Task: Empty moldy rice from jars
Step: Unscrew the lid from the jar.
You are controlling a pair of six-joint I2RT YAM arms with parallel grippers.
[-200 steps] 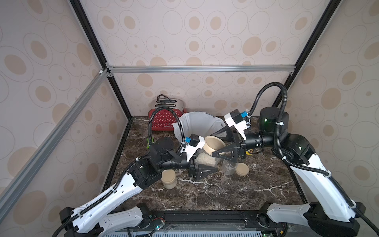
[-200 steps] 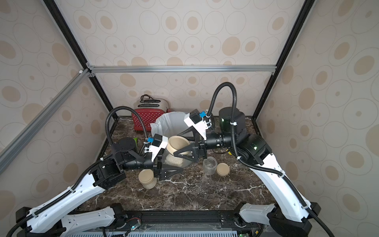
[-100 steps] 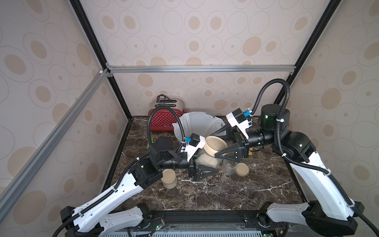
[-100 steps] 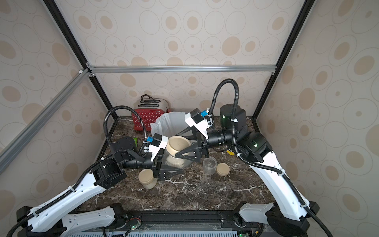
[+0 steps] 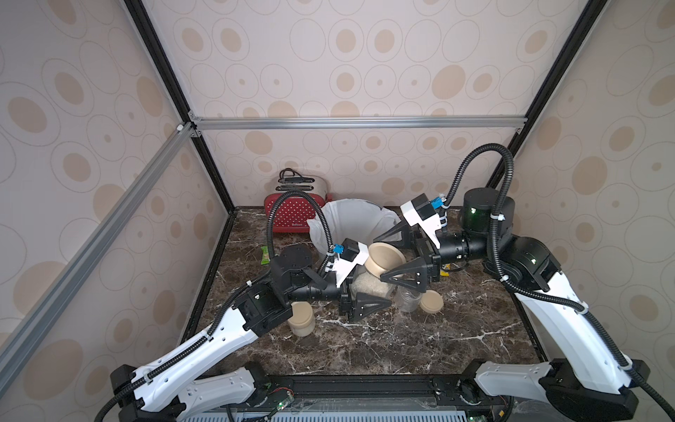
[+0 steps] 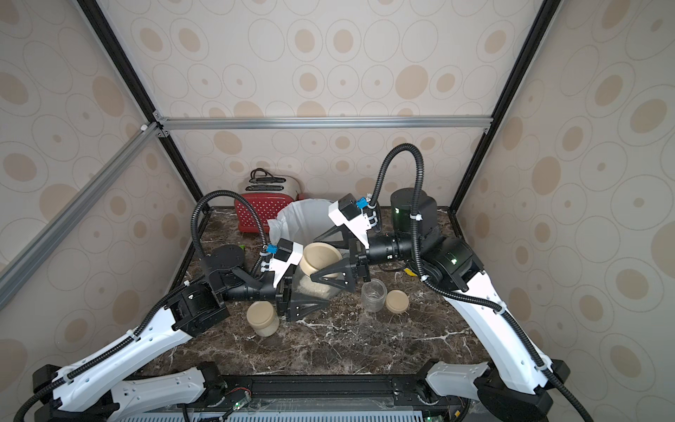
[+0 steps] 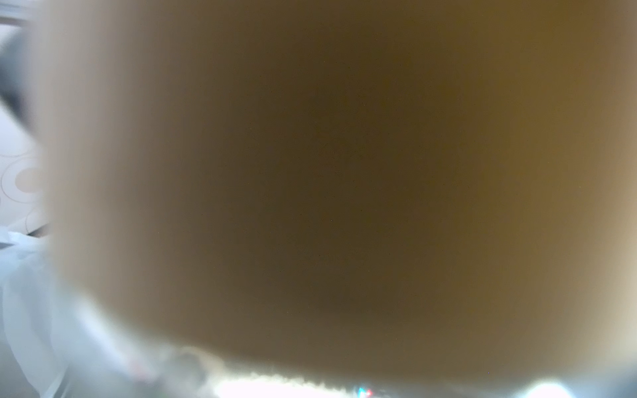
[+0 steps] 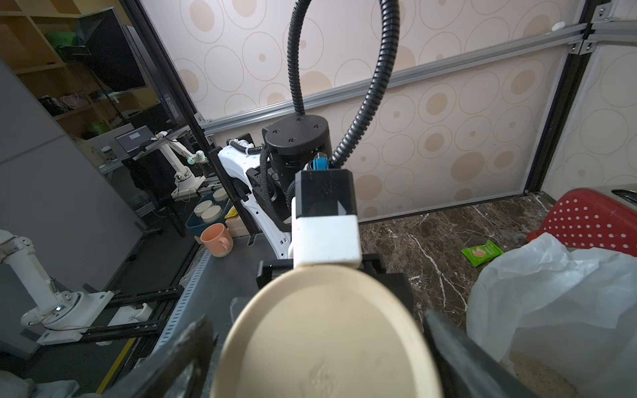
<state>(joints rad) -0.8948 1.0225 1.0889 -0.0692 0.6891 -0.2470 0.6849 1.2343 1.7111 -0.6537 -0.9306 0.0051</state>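
Right claw [image 5: 380, 258] widened around lid [image 5: 389, 255]; left claw [image 5: 374, 290] grips jar [image 5: 369, 285].

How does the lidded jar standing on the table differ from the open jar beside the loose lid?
The lidded jar looks full of rice; the open jar looks empty. The lidded jar is closed; the open jar's lid lies beside it on the table. Both stand upright.

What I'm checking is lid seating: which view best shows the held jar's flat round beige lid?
Right wrist: the flat round beige lid fills the foreground. Both top views show it small, tilted; left wrist only blur.
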